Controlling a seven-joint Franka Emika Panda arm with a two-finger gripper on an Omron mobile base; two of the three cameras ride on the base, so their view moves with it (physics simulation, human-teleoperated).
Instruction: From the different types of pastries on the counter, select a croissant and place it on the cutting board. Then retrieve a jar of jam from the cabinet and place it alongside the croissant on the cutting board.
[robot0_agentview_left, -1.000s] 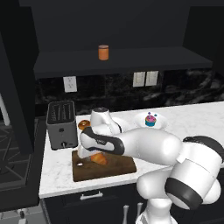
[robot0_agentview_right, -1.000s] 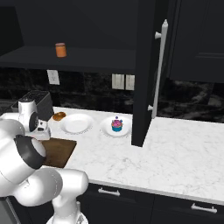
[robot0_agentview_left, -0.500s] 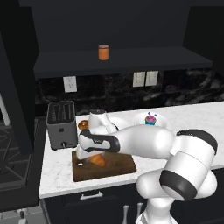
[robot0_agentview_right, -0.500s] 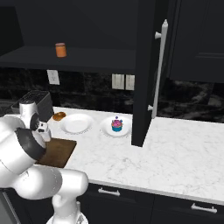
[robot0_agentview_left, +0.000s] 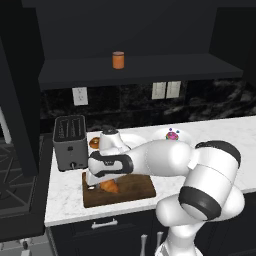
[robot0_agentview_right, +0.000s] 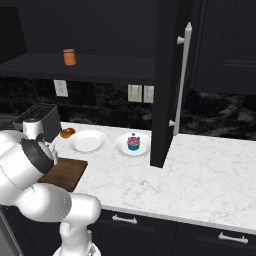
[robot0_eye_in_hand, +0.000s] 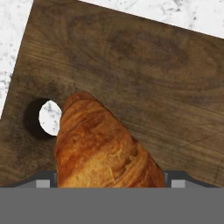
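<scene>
The white marble worktop (robot0_agentview_right: 210, 175) runs wide and bare to the right of the open cabinet (robot0_agentview_right: 165, 80) door, while its left end is crowded: toaster (robot0_agentview_left: 69, 141), two plates and the dark cutting board (robot0_agentview_left: 135, 187) near the front edge. On the cabinet shelf the jar of jam (robot0_agentview_left: 118, 60) stands upright with open room on both sides. The croissant (robot0_eye_in_hand: 103, 146) lies on the board, one tip beside the board's light hole (near a corner). The fingers (robot0_agentview_left: 100, 186) sit low over it; whether they grip it I cannot tell.
</scene>
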